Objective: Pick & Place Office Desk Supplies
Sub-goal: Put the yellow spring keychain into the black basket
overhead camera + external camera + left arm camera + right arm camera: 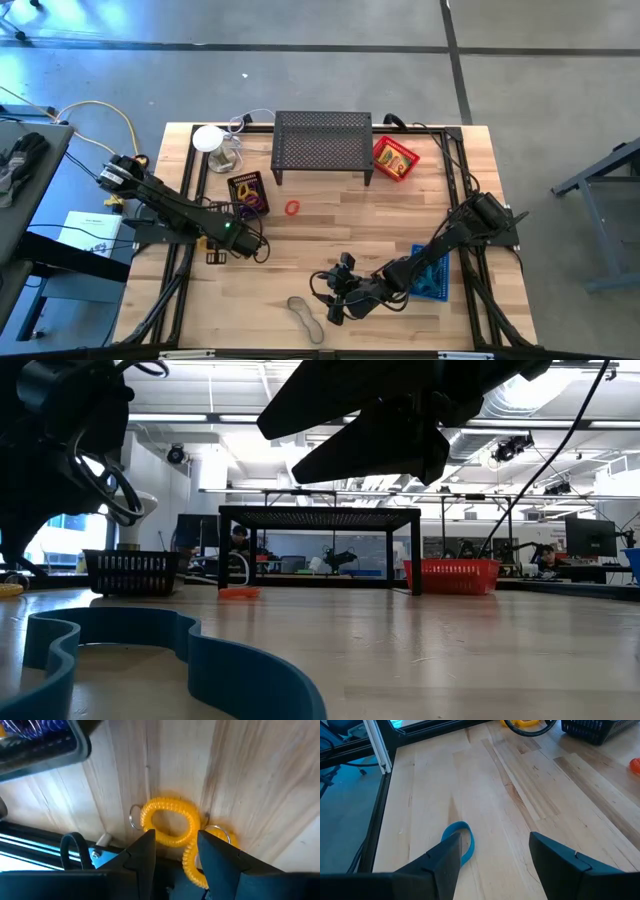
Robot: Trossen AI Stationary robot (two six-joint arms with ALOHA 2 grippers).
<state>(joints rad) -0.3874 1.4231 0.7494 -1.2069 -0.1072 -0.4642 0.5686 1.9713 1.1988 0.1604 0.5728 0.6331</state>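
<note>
The left end effector (175, 851) was held spread over a yellow coiled ring (170, 822) on the worktop (250, 780). The right end effector (492, 862) was spread above a blue loop (462, 840), apparently untouched.

Desk supplies spread across the table (400, 215)

The perforated stand (322, 145) sits at the back centre, 1 mesh tray (396, 158) just right of it, another (247, 193) left and nearer. A ring (292, 208) lies between them. The looped band (306, 318) lies at the front edge, a third tray (434, 275) right of it.
</note>
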